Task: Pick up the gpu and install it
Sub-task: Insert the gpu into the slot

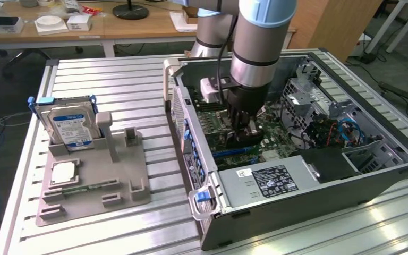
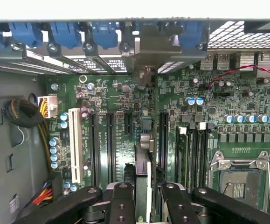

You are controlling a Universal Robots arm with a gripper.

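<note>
My gripper reaches down into the open computer case, over the green motherboard. It is shut on the gpu, a thin dark card standing on edge between the fingers. In the wrist view the gpu runs edge-on from my gripper toward the case's rear slot openings, and its silver bracket stands against the rear wall. The card lies in line with the long black expansion slots. I cannot tell whether its edge sits fully in a slot.
A grey fixture tray lies on the exterior view's left, holding a silver hard drive, a square chip and a green memory stick. Inside the case are the power supply, blue cables, an empty CPU socket and blue slot latches.
</note>
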